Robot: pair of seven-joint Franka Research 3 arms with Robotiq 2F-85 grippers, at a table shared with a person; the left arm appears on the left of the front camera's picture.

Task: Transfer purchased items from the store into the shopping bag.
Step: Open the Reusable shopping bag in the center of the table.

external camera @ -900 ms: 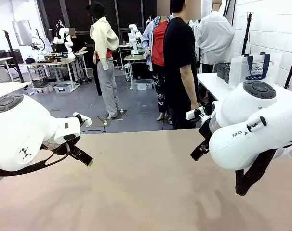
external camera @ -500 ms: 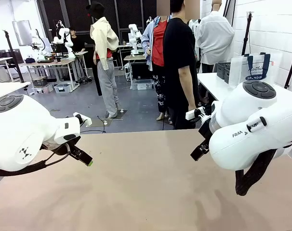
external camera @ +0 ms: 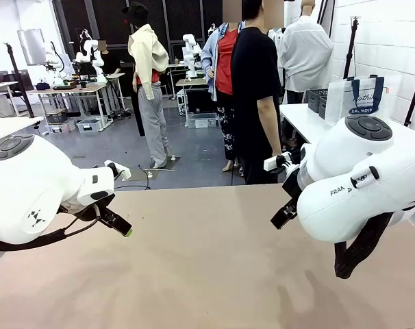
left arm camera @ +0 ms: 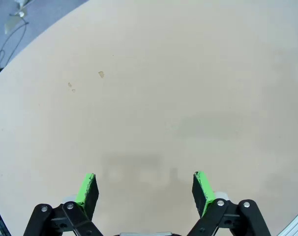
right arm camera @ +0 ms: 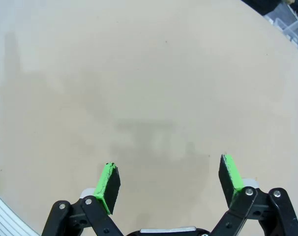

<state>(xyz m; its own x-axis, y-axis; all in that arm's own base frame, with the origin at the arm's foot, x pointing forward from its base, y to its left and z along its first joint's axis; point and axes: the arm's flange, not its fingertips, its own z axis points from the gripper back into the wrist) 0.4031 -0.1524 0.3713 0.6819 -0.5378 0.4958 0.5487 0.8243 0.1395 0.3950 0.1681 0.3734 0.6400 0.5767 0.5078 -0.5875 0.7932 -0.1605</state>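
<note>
Left hand (left arm camera: 145, 186) and right hand (right arm camera: 169, 178) both hang released, fingers spread wide, over the tan tabletop (external camera: 207, 267). Beyond it at far right, the shopping bag (external camera: 363, 96) stands on a white tabletop (external camera: 302, 120), just beside the dark grey basket (external camera: 317, 100).

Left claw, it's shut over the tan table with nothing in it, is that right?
No. The left claw is open, not shut; it is over the tan table with nothing in it. The left wrist view shows its jaws wide apart.
</note>
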